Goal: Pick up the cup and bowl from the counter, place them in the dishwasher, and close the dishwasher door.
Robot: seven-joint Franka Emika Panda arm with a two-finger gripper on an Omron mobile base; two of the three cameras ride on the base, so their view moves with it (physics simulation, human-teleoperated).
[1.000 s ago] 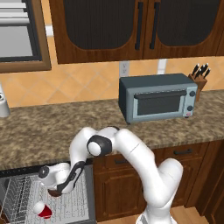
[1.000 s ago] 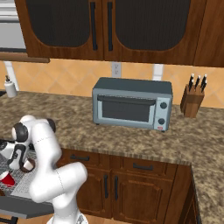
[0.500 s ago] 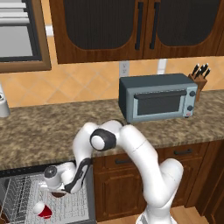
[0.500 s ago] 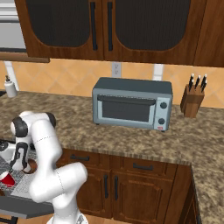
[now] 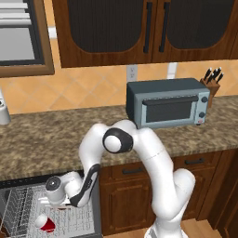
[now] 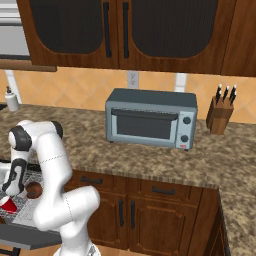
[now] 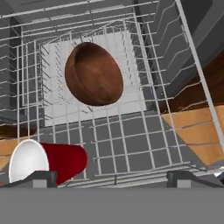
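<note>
The dark brown bowl (image 7: 93,74) lies tilted in the dishwasher's white wire rack (image 7: 144,131), free of my fingers. Beside it the red cup (image 7: 52,162) lies on its side, its white inside facing me. My gripper (image 7: 113,179) hovers open just above both, with nothing between its fingertips (image 7: 41,178). From the left base view the gripper (image 5: 46,202) hangs over the rack (image 5: 74,218) with the cup (image 5: 45,223) below it. The right base view shows the bowl (image 6: 34,189) and cup (image 6: 7,205) behind my forearm. The dishwasher door (image 6: 25,236) lies folded down, open.
The granite counter (image 5: 42,139) runs above the dishwasher, carrying a grey toaster oven (image 5: 167,109), a knife block (image 5: 211,81) and a white-grey canister (image 5: 3,111) at far left. Dark wooden cabinet doors (image 6: 130,215) stand to the right of the open dishwasher.
My elbow has risen and swung slightly right, and the hand has drawn back a little above the rack. Cup and bowl lie where they were.
</note>
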